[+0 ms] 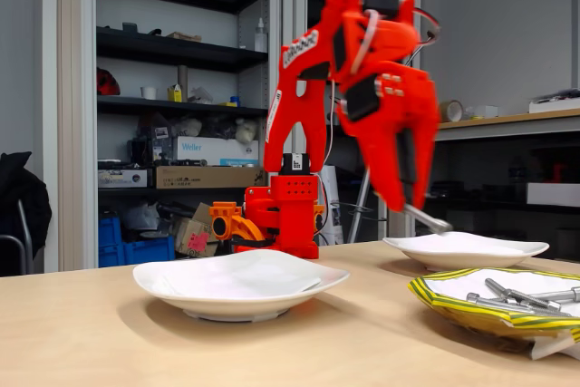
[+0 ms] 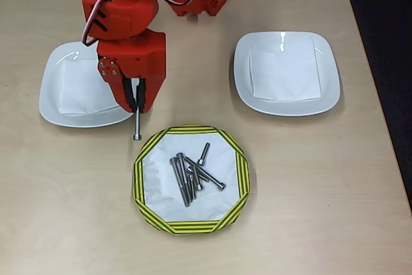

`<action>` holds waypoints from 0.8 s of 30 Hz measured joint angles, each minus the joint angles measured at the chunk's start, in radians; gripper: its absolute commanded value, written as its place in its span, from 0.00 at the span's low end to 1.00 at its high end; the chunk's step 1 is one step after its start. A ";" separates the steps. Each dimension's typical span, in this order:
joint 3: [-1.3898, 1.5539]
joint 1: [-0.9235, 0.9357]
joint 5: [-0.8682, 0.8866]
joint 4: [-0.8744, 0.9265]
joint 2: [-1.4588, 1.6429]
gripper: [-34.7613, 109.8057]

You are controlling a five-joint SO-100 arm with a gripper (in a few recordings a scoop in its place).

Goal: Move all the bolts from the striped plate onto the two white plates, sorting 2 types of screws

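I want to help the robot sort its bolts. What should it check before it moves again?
1. Bolt held: ok. The gripper is shut on one long bolt.
2. Bolt over a white plate: not ok. It hangs between the left white plate and the striped plate.
3. Left white plate free of bolts: ok.
4. Other white plate free of bolts: ok.
5. Bolts left on the striped plate: not ok, several remain.
6. Grip firm enough: cannot tell.
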 measured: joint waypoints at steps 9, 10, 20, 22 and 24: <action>0.419 0.250 -0.183 -0.164 0.239 0.24; 0.446 0.276 -0.207 -0.196 0.241 0.24; 0.588 0.359 -0.295 -0.350 0.230 0.34; 0.591 0.350 -0.295 -0.350 0.230 0.34; 0.592 0.325 -0.287 -0.341 0.232 0.34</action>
